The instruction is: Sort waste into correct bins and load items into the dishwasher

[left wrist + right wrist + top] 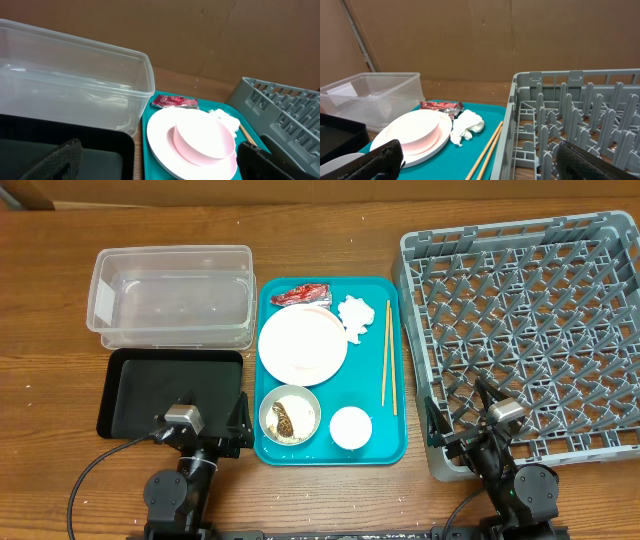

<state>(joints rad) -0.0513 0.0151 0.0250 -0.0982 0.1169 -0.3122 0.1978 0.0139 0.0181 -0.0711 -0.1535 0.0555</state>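
On the teal tray lie a round pinkish-white plate (302,345), a red wrapper (300,294), a white tissue (355,317) and chopsticks (388,355). A bowl (290,417) holds rice grains and brown bits, next to a small white cup (351,427). The clear tub (170,295) and the black tray (170,390) stand to the left, and the grey dish rack (530,330) to the right. My left gripper (215,435) (160,170) is open and empty, over the black tray's near right corner. My right gripper (465,430) (485,170) is open and empty at the rack's near left corner.
The teal tray (395,435) sits between the bins and the rack. The right wrist view shows the tissue (467,126), the wrapper (440,106), the chopsticks (487,150) and the rack wall (512,125). A cardboard wall stands behind the table.
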